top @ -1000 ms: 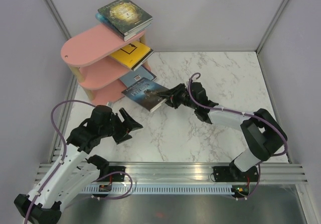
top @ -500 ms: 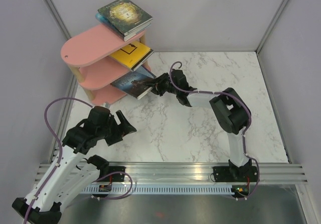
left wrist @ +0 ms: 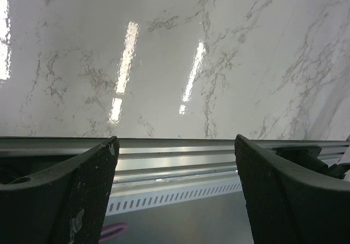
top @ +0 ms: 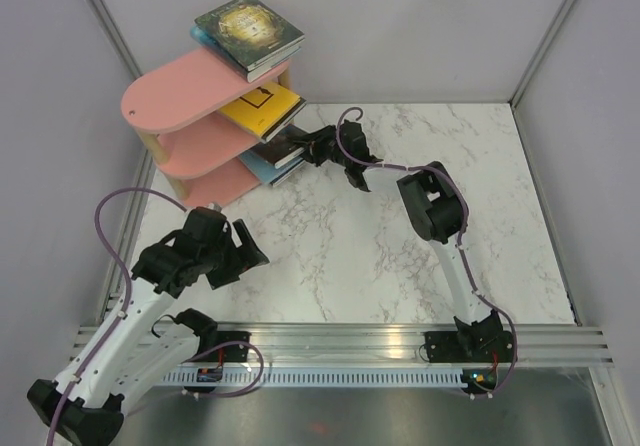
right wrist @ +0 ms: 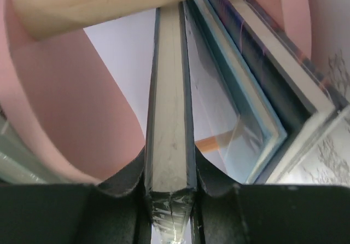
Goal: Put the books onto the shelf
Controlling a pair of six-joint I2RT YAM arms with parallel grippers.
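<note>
The dark book [right wrist: 169,118] was clamped by its near edge in the right gripper [right wrist: 170,173] and was held partway into the lowest tier of the pink shelf [top: 185,91], at the far left of the marble table [top: 400,246], above a light-blue book [top: 268,169] lying there. A yellow book [top: 262,108] was seen on the middle board and a stack of books [top: 248,28] on the top one. The left gripper [left wrist: 175,173] was held with its jaws wide apart and empty above the near left of the table

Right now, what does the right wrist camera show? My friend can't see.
The right claw grips a dark book edge-on, between boards of the pink shelf. A light blue book shows to its right.
</note>
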